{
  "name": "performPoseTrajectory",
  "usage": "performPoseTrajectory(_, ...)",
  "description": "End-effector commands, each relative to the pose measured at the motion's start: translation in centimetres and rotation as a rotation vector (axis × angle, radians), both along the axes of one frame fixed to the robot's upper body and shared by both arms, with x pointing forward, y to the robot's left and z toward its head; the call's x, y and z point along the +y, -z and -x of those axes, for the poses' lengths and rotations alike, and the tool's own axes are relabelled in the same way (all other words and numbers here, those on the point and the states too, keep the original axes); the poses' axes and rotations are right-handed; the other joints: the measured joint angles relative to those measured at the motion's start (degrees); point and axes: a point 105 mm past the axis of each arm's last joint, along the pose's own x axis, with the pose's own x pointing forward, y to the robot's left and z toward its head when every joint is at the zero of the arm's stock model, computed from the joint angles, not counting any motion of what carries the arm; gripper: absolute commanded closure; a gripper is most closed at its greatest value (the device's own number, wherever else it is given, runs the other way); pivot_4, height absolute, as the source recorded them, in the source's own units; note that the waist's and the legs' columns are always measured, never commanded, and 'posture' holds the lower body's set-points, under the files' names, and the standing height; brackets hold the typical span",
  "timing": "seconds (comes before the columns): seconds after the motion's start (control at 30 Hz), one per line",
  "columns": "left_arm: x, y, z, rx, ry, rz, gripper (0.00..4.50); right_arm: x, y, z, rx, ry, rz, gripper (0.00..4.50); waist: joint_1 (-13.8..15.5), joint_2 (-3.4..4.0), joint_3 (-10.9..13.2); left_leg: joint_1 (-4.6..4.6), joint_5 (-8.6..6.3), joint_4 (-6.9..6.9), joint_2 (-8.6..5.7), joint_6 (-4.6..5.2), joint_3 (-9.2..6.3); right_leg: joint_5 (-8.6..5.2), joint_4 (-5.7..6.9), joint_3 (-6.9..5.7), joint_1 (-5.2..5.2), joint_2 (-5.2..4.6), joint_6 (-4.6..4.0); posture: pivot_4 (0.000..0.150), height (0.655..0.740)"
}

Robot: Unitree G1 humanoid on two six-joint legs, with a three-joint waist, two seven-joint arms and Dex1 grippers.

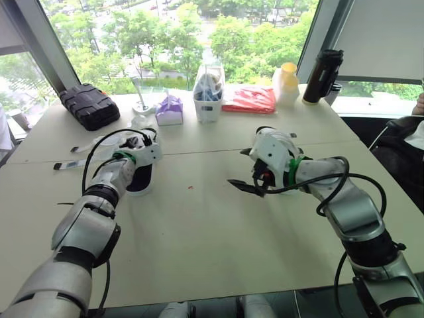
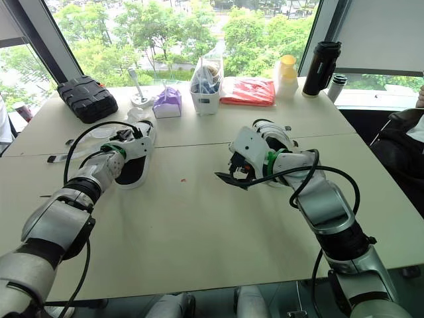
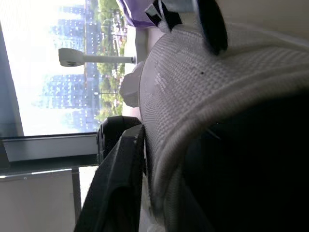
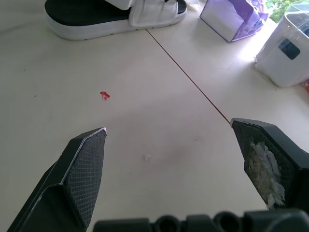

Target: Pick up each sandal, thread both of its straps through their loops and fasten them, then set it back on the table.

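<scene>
A white sandal (image 1: 142, 177) with a black footbed lies flat on the table's left half, seen again as the sandal (image 2: 133, 167) and far off as the sandal (image 4: 116, 17). My left gripper (image 1: 136, 143) sits at its upper band. Up close, the woven white strap (image 3: 193, 92) presses against one black finger (image 3: 119, 186), so the gripper looks shut on it. My right gripper (image 4: 169, 126) hovers low over bare table at centre right, open wide with nothing between its fingers; it also shows as the right gripper (image 1: 244, 181).
Along the far edge stand a black case (image 1: 89, 105), a purple tissue box (image 1: 169, 111), a white tub (image 1: 209, 103) with a bag, a red packet (image 1: 250, 99), a yellow-topped bottle (image 1: 286, 83) and a black flask (image 1: 322, 76). A red speck (image 4: 104, 95) lies mid-table.
</scene>
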Motion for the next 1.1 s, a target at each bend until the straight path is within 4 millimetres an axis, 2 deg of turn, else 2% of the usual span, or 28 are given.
performPoseTrajectory(0.03,0.9,0.0,0.2,-0.009,-0.034,0.0,4.46,0.2,-1.2,0.2,-0.052,-0.01,-0.002,0.0,0.04,0.0,-0.02,0.01,0.0,0.0,0.0,0.01,0.0,0.01,0.0,0.0,0.01,0.0,0.02,0.15,0.74)
performPoseTrajectory(0.17,0.5,-0.3,0.1,-0.024,-0.004,0.01,4.46,0.2,-1.2,0.2,-0.055,-0.009,-0.003,0.0,-0.07,0.0,-0.03,0.05,0.0,0.02,0.0,0.02,0.01,0.04,0.01,0.0,0.06,0.0,0.07,0.15,0.74)
performPoseTrajectory(0.3,-3.0,-2.5,0.4,-0.119,0.262,-0.069,4.46,-0.2,-1.4,0.0,-0.065,0.002,0.005,0.0,0.03,-0.02,-0.02,0.01,0.03,0.03,0.0,-0.03,-0.01,0.05,0.01,0.0,0.03,0.0,0.07,0.15,0.74)
performPoseTrajectory(0.43,-6.5,-3.6,2.8,-0.173,0.61,-0.164,4.46,-1.2,-1.5,-0.5,-0.072,0.021,0.024,0.0,0.12,-0.07,0.01,-0.08,0.14,0.04,-0.02,-0.24,0.0,0.05,-0.06,0.01,-0.02,-0.05,0.07,0.15,0.74)
performPoseTrajectory(0.5,-7.3,-4.1,3.8,-0.2,0.71,-0.193,4.46,-1.6,-1.4,-0.7,-0.075,0.028,0.034,0.0,0.14,-0.08,0.02,-0.11,0.13,0.02,-0.03,-0.22,0.02,0.05,-0.14,0.02,-0.03,-0.07,0.07,0.15,0.74)
performPoseTrajectory(0.57,-8.8,-4.9,6.0,-0.234,0.901,-0.226,4.46,-1.9,-1.3,-0.9,-0.078,0.032,0.046,0.0,0.01,-0.13,0.05,-0.14,0.12,0.02,-0.04,-0.2,0.04,0.05,-0.15,0.02,-0.05,-0.08,0.07,0.15,0.74)
performPoseTrajectory(0.67,-10.3,-4.3,9.3,-0.211,1.155,-0.302,4.46,-2.1,-1.3,-1.1,-0.082,0.031,0.049,0.0,-0.07,-0.15,0.06,-0.14,0.11,-0.02,-0.02,-0.19,0.08,0.04,-0.15,0.06,-0.11,-0.08,0.07,0.15,0.74)
performPoseTrajectory(0.83,-11.2,-2.7,12.3,-0.143,1.359,-0.305,4.46,-2.1,-1.1,-1.2,-0.084,0.032,0.052,0.0,0.08,-0.14,0.05,-0.12,-0.02,0.03,-0.03,0.04,0.12,0.05,-0.1,0.07,-0.07,-0.07,0.08,0.15,0.74)
performPoseTrajectory(0.93,-11.7,-1.2,13.5,-0.096,1.443,-0.343,4.46,-2.0,-1.0,-1.0,-0.082,0.024,0.052,0.0,0.06,-0.14,0.05,-0.12,-0.03,0.05,-0.03,0.07,0.12,0.05,-0.09,0.08,-0.07,-0.06,0.09,0.15,0.74)
performPoseTrajectory(1.1,-12.4,-0.5,14.5,-0.101,1.522,-0.361,4.46,-2.1,-0.9,-1.0,-0.078,0.023,0.058,0.0,-0.01,-0.13,0.05,-0.12,-0.03,0.06,-0.04,0.08,0.13,0.05,-0.06,0.07,-0.07,-0.05,0.09,0.15,0.74)
